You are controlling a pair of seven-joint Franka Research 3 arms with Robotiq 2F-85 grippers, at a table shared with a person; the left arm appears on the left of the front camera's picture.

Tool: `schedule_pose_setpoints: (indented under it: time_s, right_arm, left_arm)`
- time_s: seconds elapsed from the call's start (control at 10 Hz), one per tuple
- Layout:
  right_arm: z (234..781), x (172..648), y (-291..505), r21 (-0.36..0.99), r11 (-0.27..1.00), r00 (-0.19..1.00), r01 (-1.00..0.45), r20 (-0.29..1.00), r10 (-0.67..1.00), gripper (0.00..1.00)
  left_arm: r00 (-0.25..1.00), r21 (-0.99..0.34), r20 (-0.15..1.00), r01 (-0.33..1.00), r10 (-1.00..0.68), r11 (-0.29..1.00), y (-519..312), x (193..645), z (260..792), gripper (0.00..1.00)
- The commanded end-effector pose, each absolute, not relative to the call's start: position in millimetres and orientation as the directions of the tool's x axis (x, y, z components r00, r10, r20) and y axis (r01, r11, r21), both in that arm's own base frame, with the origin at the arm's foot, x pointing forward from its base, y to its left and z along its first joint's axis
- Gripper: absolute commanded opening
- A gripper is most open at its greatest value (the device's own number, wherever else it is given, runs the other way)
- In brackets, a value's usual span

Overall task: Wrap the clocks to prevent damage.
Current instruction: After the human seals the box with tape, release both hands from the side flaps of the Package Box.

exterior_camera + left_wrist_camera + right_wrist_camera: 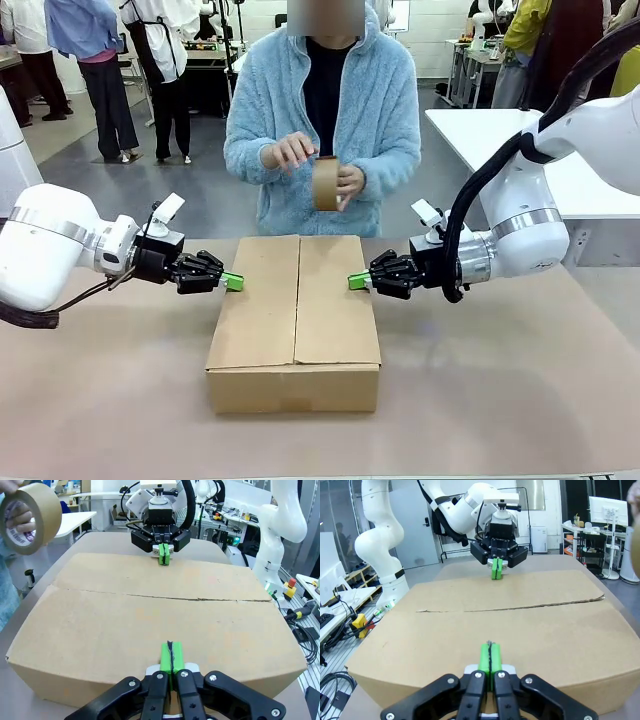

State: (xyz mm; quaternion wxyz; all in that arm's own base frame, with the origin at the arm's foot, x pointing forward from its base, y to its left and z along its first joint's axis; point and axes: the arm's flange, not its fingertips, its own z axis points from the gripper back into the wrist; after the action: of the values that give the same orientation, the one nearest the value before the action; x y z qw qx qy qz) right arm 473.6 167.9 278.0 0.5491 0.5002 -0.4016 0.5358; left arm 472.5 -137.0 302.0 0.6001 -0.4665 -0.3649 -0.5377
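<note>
The clocks are out of view. A closed brown cardboard box [295,320] lies in the middle of the table, its two top flaps meeting along a lengthwise seam. My left gripper [232,282] is shut, its green pads resting on the box's left top edge [171,656]. Facing it, my right gripper [358,282] is shut on nothing, with its pads on the right top edge [490,656]. Each wrist view shows the other gripper across the box: right gripper [163,556], left gripper [496,571].
At the far side a person holds a brown tape roll [326,183] in both hands above the box's far end; the tape roll [30,517] also shows in the left wrist view. Bare tabletop [500,380] surrounds the box. A white table [480,130] stands behind on the right.
</note>
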Motion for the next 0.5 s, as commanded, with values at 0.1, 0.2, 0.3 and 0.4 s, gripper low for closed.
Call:
schedule_pose_setpoints:
  time_s: [0.1, 0.2, 0.3, 0.4]
  right_arm:
    - [274.8, 473.6, 168.4, 0.124, -0.068, 0.109, -0.99, 0.975, 0.193, 0.01]
    - [274.8, 473.6, 168.4, 0.124, -0.068, 0.109, -0.99, 0.975, 0.193, 0.01]
    - [274.8, 473.6, 168.4, 0.124, -0.068, 0.109, -0.99, 0.975, 0.193, 0.01]
    - [274.8, 473.6, 168.4, 0.124, -0.068, 0.109, -0.99, 0.975, 0.193, 0.01]
  left_arm:
    - [0.154, -0.166, 0.938, 0.986, -0.31, -0.015, -138.2, 471.6, 299.0, 0.0]
    - [0.154, -0.166, 0.938, 0.986, -0.31, -0.015, -138.2, 471.6, 299.0, 0.0]
    - [0.154, -0.166, 0.938, 0.986, -0.31, -0.015, -138.2, 471.6, 299.0, 0.0]
    - [0.154, -0.166, 0.938, 0.986, -0.31, -0.015, -138.2, 471.6, 299.0, 0.0]
